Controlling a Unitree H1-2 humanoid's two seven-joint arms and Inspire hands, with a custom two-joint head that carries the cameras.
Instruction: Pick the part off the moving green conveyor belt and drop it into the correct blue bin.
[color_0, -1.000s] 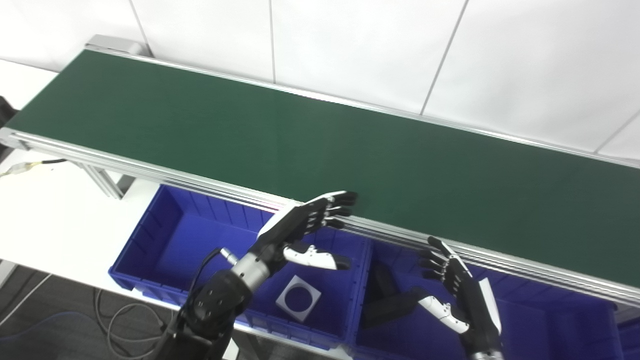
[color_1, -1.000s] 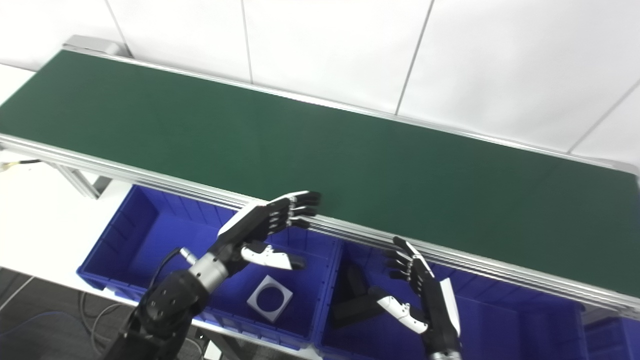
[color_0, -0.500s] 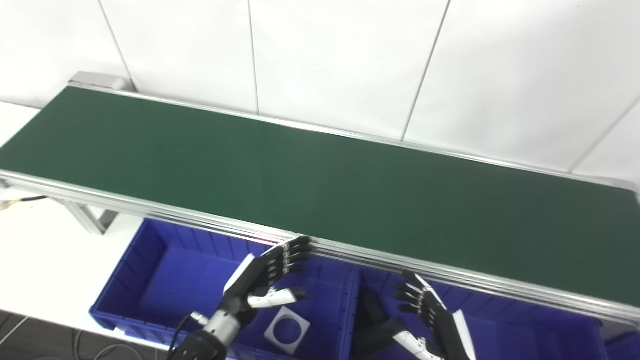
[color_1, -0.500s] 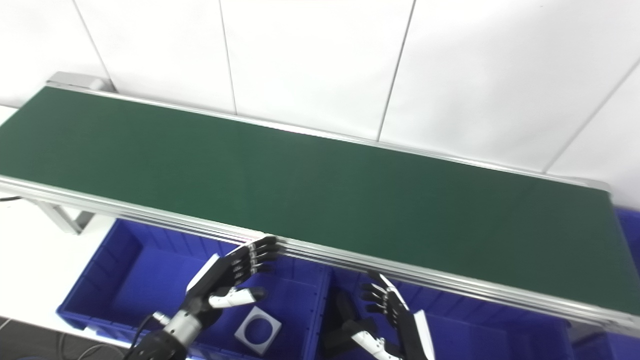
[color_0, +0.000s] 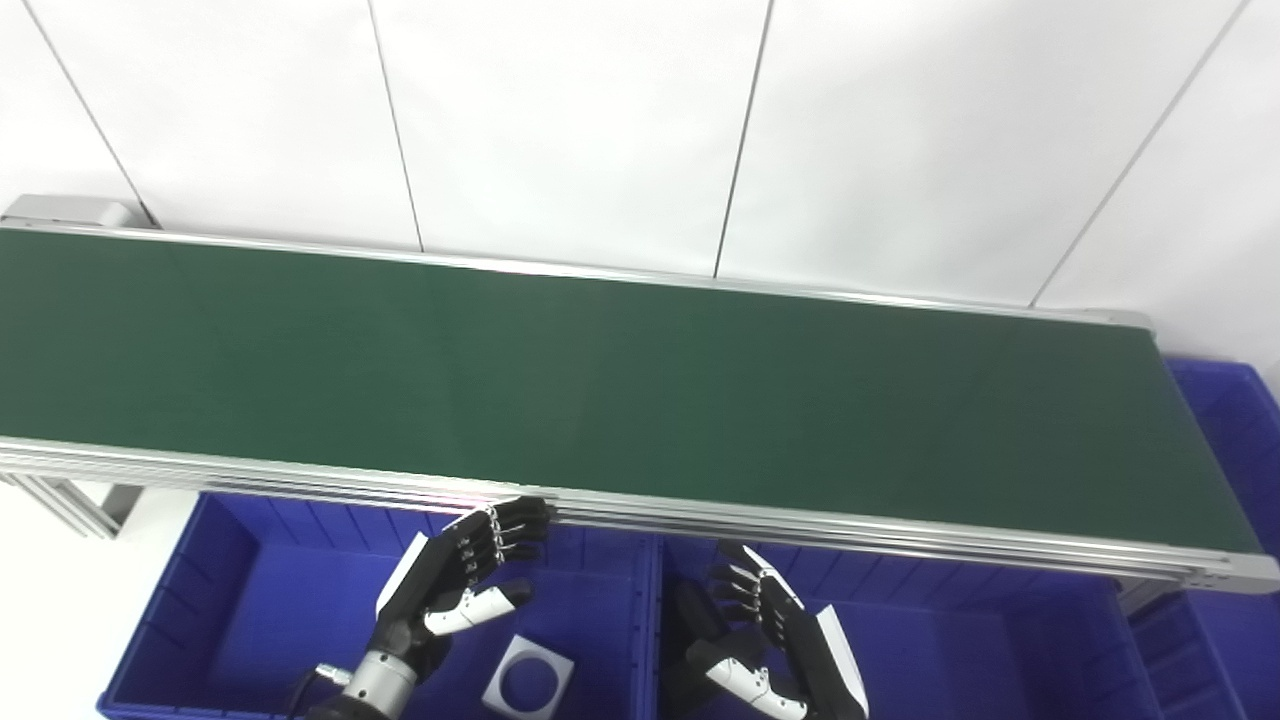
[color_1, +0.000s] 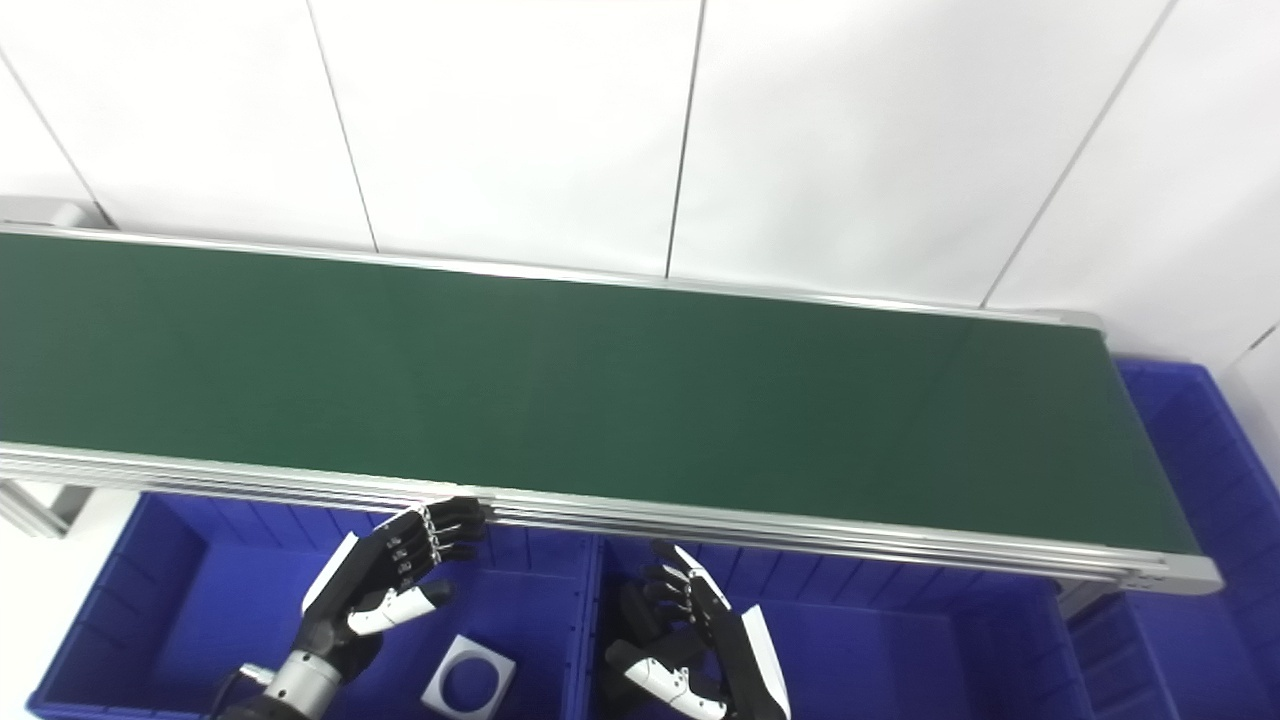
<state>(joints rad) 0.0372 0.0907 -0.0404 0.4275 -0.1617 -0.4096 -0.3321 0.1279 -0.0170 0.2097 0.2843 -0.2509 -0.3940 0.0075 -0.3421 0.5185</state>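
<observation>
The long dark green conveyor belt (color_0: 600, 380) in its silver aluminium frame runs left to right across the room, and right now its surface carries nothing at all: no part is on any stretch of it that I can see. So this looks like the waiting step, between one pick and the next.

Both hands hang low on the near side of the belt, over the bins. The left hand (color_0: 455, 570), black-fingered with a white back, is spread open and empty, its fingertips up near the near rail of the frame, above the left blue plastic bin (color_0: 230, 600). In that bin lies a flat grey square plate with a round hole (color_0: 528, 685), just right of the wrist. The right hand (color_0: 775, 640) is also open with fingers apart and holds nothing; it hovers over the middle blue plastic bin (color_0: 960, 650), beside a dark black part (color_0: 690, 625) lying at that bin's left end, whose shape I cannot make out.

Another blue bin (color_0: 1230, 420) sits at the far right, past the belt's end.

The next move, I'd judge, needs a part to arrive first, then whichever hand is closer must lift over the rail and time its grasp to the belt's travel.
</observation>
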